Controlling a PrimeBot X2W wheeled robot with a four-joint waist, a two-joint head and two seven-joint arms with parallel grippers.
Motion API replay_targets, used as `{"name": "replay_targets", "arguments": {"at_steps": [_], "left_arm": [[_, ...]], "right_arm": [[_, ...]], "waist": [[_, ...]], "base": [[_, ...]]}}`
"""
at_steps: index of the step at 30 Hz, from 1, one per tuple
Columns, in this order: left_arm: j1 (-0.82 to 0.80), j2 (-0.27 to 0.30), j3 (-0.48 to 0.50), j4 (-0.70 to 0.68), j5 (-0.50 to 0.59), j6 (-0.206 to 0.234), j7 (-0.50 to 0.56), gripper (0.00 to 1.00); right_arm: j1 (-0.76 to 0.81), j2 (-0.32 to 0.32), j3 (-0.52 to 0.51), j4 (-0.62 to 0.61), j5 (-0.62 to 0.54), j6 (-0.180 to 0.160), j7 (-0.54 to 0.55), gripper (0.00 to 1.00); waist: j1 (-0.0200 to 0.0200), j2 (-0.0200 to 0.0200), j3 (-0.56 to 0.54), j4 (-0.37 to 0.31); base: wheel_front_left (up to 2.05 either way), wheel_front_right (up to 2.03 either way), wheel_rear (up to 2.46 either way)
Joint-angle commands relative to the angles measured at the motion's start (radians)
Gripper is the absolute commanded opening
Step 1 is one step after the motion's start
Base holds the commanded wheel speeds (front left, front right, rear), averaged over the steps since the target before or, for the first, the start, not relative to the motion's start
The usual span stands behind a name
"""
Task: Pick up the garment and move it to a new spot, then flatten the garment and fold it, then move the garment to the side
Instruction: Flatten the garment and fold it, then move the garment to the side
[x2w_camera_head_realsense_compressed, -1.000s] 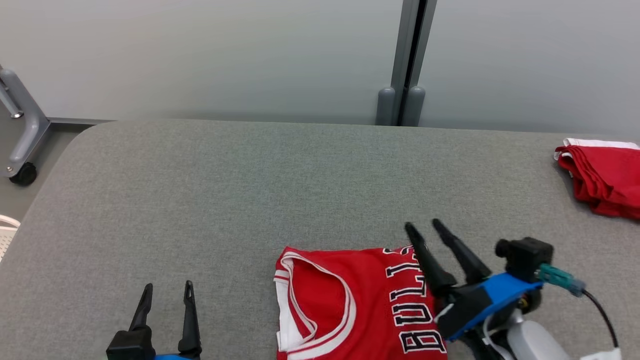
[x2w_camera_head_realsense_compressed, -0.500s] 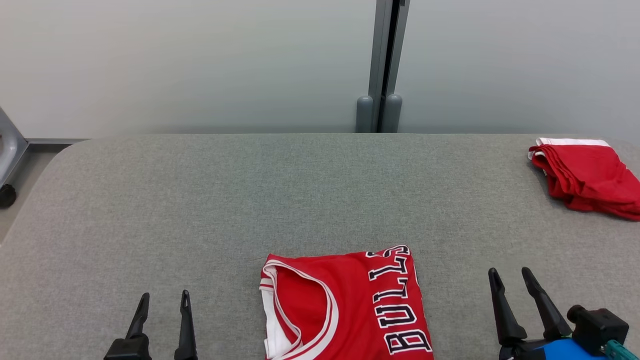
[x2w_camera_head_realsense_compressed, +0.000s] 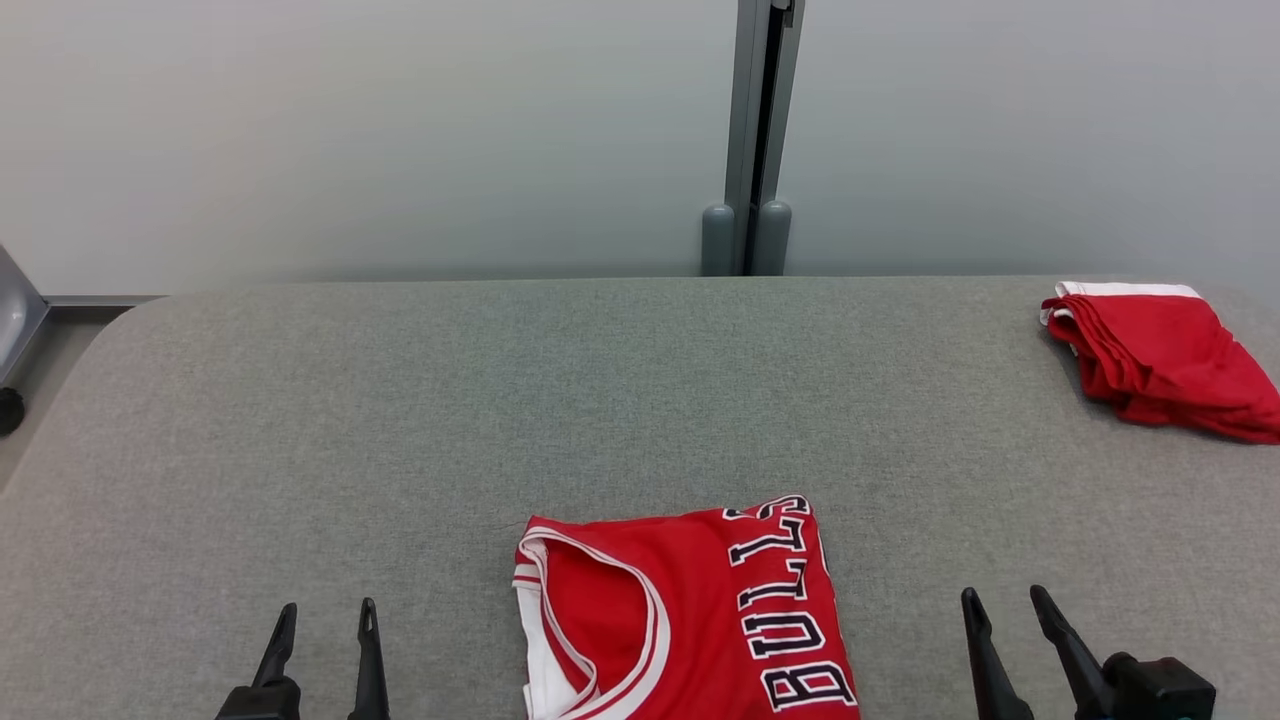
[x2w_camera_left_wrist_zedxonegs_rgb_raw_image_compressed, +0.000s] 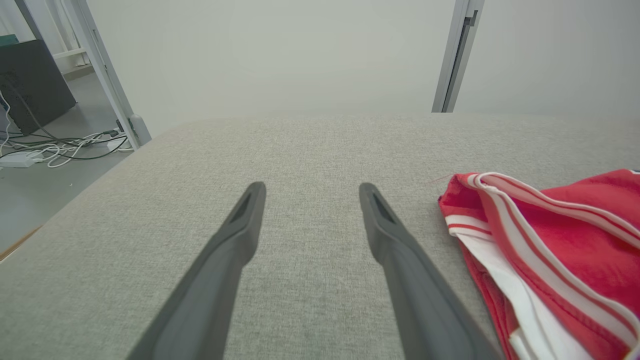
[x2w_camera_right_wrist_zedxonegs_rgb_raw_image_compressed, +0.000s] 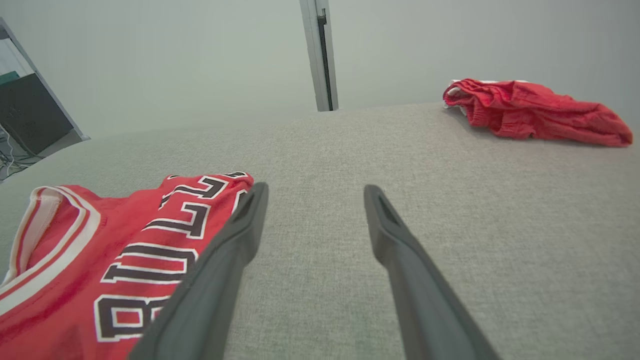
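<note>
Nearest, bottom left of the head view: left gripper (x2w_camera_head_realsense_compressed: 329, 605), fingers (x2w_camera_left_wrist_zedxonegs_rgb_raw_image_compressed: 235, 240) spread wide apart, gripping nothing, over bare table (x2w_camera_head_realsense_compressed: 400, 420). Bottom right, same deal: right gripper (x2w_camera_head_realsense_compressed: 1002, 592), also spread wide with nothing in it, black camera block (x2w_camera_head_realsense_compressed: 1160, 688) just behind it in the corner.

Between the two, bottom centre: jersey (x2w_camera_head_realsense_compressed: 690, 610). Red, white-and-red trim round the neck, folded into a rough rectangle, lying flat on the table, near end cut off by the bottom edge. BULLS lettering running up the right-hand part, neck opening on the left-hand part. Not touched by either gripper: well clear of the left one, a strip of grey cloth between it and the right one too.

In the left wrist view, over on the right: just the striped trim and a white inner layer peeking out. In the right wrist view, lower left: the lettering, partly hidden by the finger on that side.

Further back: lots of plain grey table, rounded corner at the upper left. Far right edge, upper part: second red garment (x2w_camera_head_realsense_compressed: 1160, 360), bunched up, white band along its far edge, well apart from the jersey.

Beyond the table: pale wall (x2w_camera_head_realsense_compressed: 350, 130), grey post (x2w_camera_head_realsense_compressed: 750, 130) top centre. Far left in the left wrist view: floor (x2w_camera_left_wrist_zedxonegs_rgb_raw_image_compressed: 35, 200) with cables (x2w_camera_left_wrist_zedxonegs_rgb_raw_image_compressed: 60, 150) and a dark panel (x2w_camera_left_wrist_zedxonegs_rgb_raw_image_compressed: 30, 80).
</note>
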Motion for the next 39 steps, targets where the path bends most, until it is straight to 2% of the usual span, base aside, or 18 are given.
{"name": "replay_targets", "arguments": {"at_steps": [1, 39], "left_arm": [[-0.011, 0.004, 0.000, 0.004, 0.005, -0.001, -0.002, 1.00], [-0.025, 0.010, 0.010, 0.001, -0.008, 0.002, -0.002, 1.00]], "right_arm": [[-0.008, 0.004, 0.003, 0.006, -0.018, 0.001, -0.005, 1.00], [-0.007, 0.021, 0.009, 0.021, -0.047, 0.001, -0.005, 1.00]], "waist": [[0.0001, 0.0001, -0.004, 0.002], [0.0001, 0.0001, -0.015, 0.011]], "base": [[0.00, 0.00, 0.00], [0.00, 0.00, 0.00]]}}
